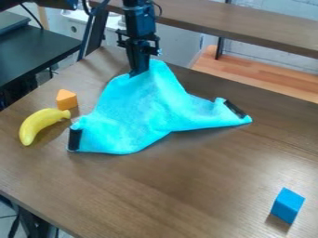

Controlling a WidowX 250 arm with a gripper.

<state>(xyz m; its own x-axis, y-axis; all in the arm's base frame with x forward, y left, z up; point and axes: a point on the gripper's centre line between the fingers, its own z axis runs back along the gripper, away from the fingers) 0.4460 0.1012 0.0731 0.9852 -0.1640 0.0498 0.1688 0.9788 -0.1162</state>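
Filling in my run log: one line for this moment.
pincer: holding cyan cloth by raised peak | yellow banana: beside orange block, left of cloth | blue block: apart, lower right

Cloth point(140, 109) turquoise, black corners; banana point(38, 124) yellow; block point(288, 205) blue.

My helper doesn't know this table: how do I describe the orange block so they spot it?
On the brown table, find the turquoise cloth held up by the black tool. Left of it in the picture, the orange block sits by the upper tip of the yellow banana. It is small and angular, unlike the curved banana, and orange, unlike the blue block at lower right.
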